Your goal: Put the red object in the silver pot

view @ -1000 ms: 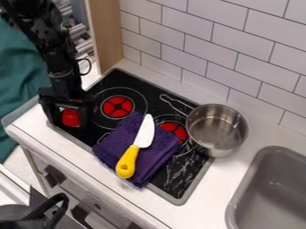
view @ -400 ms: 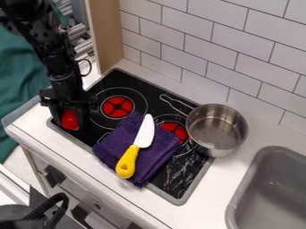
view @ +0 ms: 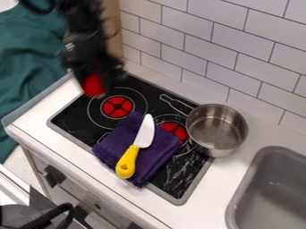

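Note:
My gripper [view: 95,82] hangs in the air above the back left part of the stove, shut on the red object [view: 93,86], whose lower part shows below the fingers. The silver pot [view: 216,129] stands upright at the stove's right edge, well to the right of the gripper, and its inside looks bare. A wire handle lies to its left.
A purple towel [view: 113,142] lies across the stove [view: 66,117], with a yellow-handled knife [view: 128,162] on top. Behind rises a tiled wall [view: 239,36], with a wooden post at the back left. The grey sink [view: 269,201] is at the lower right.
The gripper has risen and moved right toward the back, carrying the red object up off the stove's left corner. Pot, towel and knife have stayed in place.

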Controlling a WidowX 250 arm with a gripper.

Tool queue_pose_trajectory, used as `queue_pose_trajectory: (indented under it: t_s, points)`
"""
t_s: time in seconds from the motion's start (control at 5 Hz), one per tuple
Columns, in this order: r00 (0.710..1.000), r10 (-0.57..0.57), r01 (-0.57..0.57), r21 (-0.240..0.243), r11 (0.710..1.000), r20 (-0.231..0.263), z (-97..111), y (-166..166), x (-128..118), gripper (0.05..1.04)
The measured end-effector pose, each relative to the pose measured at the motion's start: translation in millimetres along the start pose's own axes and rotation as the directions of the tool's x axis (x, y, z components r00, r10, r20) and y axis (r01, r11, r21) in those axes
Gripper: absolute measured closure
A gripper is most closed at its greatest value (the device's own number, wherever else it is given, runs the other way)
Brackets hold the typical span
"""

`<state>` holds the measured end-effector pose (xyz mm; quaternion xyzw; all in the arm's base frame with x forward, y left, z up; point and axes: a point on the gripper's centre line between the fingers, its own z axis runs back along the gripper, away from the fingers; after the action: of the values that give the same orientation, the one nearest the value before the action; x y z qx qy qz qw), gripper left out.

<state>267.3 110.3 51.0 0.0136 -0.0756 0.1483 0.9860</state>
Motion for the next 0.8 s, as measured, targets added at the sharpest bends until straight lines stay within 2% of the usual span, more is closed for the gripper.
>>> queue_pose_trajectory:
  t_s: [0.2,0.4,0.6,0.8]
  points:
    - [0.996,-0.091,0.091,0.0,0.996,-0.001,23.1,-50.0,10.7,0.541]
    - [0.979,-0.203,0.203,-0.041,0.978,0.013,29.1,-105.0,15.9,0.541]
    - [0.963,-0.271,0.268,-0.095,0.959,-0.015,15.1,-148.5,10.6,0.541]
    - [0.946,-0.321,0.312,-0.132,0.941,-0.049,-5.6,-175.0,2.1,0.541]
